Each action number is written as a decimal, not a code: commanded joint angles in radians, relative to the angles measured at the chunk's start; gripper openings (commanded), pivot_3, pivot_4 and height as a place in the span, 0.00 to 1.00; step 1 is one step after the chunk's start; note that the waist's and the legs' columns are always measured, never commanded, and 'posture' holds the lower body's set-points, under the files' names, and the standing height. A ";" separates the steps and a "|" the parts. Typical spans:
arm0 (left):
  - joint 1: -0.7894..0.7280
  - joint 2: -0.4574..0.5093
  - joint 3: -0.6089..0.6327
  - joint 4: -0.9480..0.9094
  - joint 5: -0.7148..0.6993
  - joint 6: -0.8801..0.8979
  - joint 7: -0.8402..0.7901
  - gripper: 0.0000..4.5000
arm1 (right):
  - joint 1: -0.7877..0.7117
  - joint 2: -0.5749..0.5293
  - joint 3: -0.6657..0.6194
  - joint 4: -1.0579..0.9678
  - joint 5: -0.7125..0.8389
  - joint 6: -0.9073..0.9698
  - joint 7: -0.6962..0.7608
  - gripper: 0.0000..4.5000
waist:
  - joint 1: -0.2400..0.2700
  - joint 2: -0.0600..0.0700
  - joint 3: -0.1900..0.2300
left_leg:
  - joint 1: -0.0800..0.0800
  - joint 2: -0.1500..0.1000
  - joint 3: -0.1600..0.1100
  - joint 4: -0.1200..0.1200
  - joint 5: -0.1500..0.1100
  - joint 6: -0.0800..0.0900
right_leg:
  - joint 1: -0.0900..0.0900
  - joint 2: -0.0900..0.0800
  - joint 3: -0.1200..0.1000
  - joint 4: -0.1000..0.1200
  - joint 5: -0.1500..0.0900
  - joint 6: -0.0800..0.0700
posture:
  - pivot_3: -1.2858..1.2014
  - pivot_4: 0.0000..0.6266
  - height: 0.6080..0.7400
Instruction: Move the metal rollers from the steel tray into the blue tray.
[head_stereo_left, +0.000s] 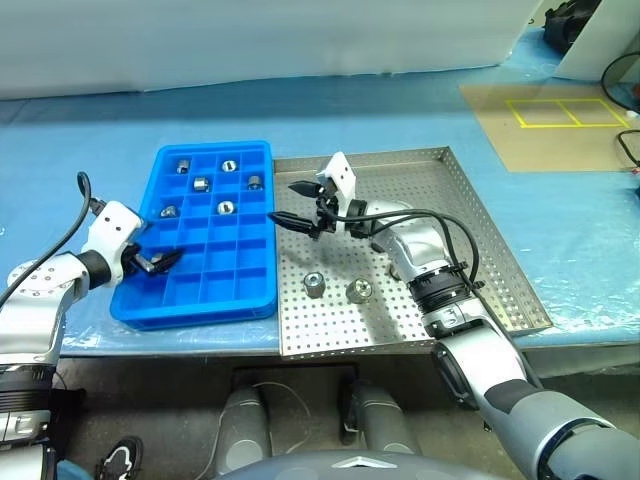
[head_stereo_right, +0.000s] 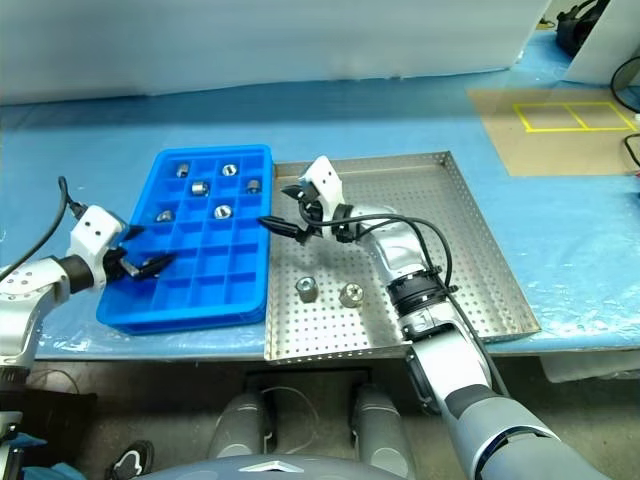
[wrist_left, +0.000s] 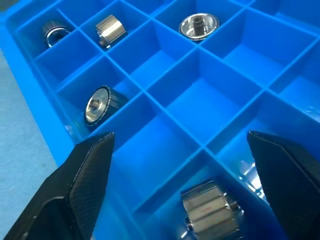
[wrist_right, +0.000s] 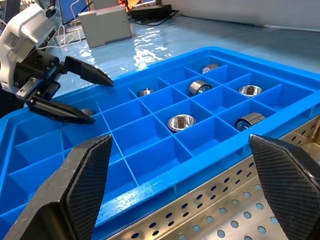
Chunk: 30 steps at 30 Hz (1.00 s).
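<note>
**Both grippers wide open, nothing held**

Your left gripper hangs over the left near part of the blue tray, fingers spread wide and empty. In the left wrist view a metal roller lies in the compartment right below, between the two fingers and touching neither.

Your right gripper reaches across the seam where the blue tray meets the steel tray, pointing toward the blue tray. Its fingers stand as wide apart as the left's, with nothing between them. In the right wrist view the fingers frame the blue tray's rim and the perforated steel floor below it.

Rollers in the blue tray: six in the far compartments, for instance one in the far row and one two rows nearer, besides the one under your left gripper.

Rollers in the steel tray: at least three, two of them near its front left part, one upright and another just beside it, apart from each other.

Both trays sit side by side on the blue-covered tabletop, their long edges touching.
</note>
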 joint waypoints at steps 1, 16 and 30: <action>-0.062 -0.012 0.028 -0.058 -0.048 0.006 0.019 0.99 | -0.005 0.009 -0.013 -0.045 0.008 -0.010 -0.001 1.00 | 0.000 0.000 0.000 | 0.000 0.000 0.000 0.000 0.000 0.000 | 0.000 0.000 0.000 0.000 0.000 0.000 | 0.47 0.24 1.00; -0.408 -0.283 -0.285 -0.041 -0.080 0.002 -0.035 0.99 | 0.005 -0.060 -0.060 -0.102 0.012 0.026 -0.028 1.00 | -0.002 0.000 0.000 | -0.001 -0.001 0.000 0.003 0.002 -0.003 | 0.000 0.000 0.001 0.002 0.000 0.000 | 0.42 0.24 1.00; -0.490 -0.314 -0.438 0.184 -0.045 -0.059 -0.327 0.99 | 0.255 -0.312 -0.060 -0.391 0.007 0.172 0.032 1.00 | -0.043 0.000 0.000 | 0.000 -0.001 0.000 0.006 -0.001 0.004 | 0.002 0.001 0.003 0.001 0.001 0.001 | 0.35 0.24 1.00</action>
